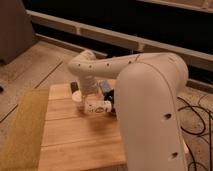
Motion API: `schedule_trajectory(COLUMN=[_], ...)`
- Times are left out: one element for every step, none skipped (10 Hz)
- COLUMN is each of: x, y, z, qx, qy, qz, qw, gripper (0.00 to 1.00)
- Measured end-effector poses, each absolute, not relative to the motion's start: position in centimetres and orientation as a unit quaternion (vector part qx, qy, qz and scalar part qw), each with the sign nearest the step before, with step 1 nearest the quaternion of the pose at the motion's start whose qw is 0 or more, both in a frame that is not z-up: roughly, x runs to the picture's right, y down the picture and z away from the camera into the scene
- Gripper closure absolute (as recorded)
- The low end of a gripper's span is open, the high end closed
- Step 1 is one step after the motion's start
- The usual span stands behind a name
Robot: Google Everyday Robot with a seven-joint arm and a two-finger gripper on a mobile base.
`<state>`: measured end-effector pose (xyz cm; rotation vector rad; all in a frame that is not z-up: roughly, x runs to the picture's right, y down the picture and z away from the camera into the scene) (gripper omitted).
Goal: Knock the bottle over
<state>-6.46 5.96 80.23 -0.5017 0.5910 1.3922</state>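
The bottle [98,107] is pale cream-white with a yellowish band. It appears to lie on its side on the wooden table [75,140], near the table's middle back. My gripper [91,94] hangs from the white arm [100,65] straight above the bottle. The arm reaches in from the right, bends at the far left and comes down toward the table. The wrist hides the bottle's upper edge.
A dark bowl [111,94] sits just right of the gripper, partly hidden by the arm. A small dark block [75,86] and a short white cylinder [77,97] stand left of the gripper. A yellowish mat [20,132] covers the table's left side. Cables [197,130] lie on the floor at the right.
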Motion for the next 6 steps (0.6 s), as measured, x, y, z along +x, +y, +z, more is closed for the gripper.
schedule_trajectory(x=[-6.14,-6.36,-6.48,-6.4,-6.36,-6.43], y=[5.73,5.75,5.83,5.79,5.78,5.79], z=[80.23,80.2,80.16,80.19,80.19,80.19], qx=[-0.223,-0.224,-0.226,-0.225,-0.225,-0.225], qy=[0.265,0.264,0.264,0.264,0.264,0.264], qz=[0.627,0.626,0.626,0.626,0.626,0.625], qw=[0.698,0.699,0.699,0.699,0.699,0.699], gripper=[0.35,0.35,0.35,0.35,0.35,0.35])
